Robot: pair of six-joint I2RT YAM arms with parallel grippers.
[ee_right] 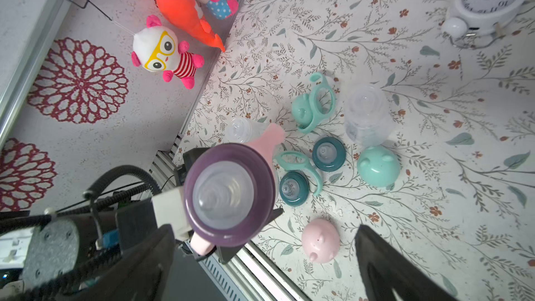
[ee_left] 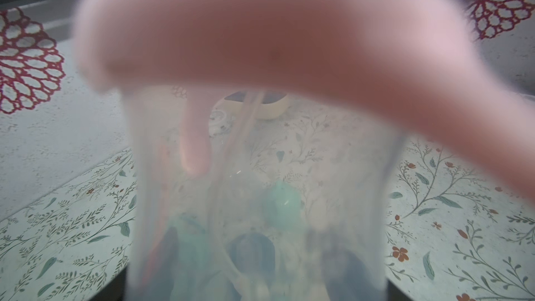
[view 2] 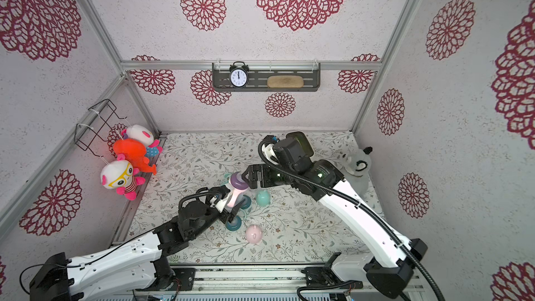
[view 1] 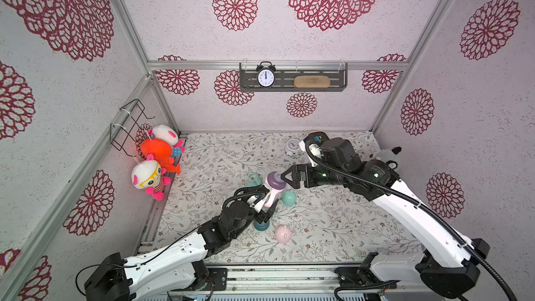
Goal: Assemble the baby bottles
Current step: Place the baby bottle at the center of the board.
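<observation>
My left gripper point(view 1: 267, 208) is shut on the clear body of a baby bottle point(view 1: 271, 191), held tilted above the mat. The bottle carries a pink handle ring point(ee_right: 270, 137) and a purple nipple collar point(ee_right: 228, 195). In the left wrist view the bottle point(ee_left: 260, 198) fills the picture, blurred. My right gripper point(view 1: 285, 181) is open, its fingers spread either side of the purple collar point(view 2: 238, 181) and apart from it. On the mat lie a mint dome cap point(ee_right: 377, 166), a pink dome cap point(ee_right: 320, 240), two teal collars point(ee_right: 328, 153), mint handle rings point(ee_right: 318, 102) and two clear bottles point(ee_right: 367, 117).
A small white alarm clock point(view 1: 293, 147) stands at the back of the mat. Plush toys point(view 1: 156, 163) hang on the left wall and a grey plush point(view 1: 389, 156) sits at the right wall. A shelf point(view 1: 318, 88) with a black clock is on the back wall.
</observation>
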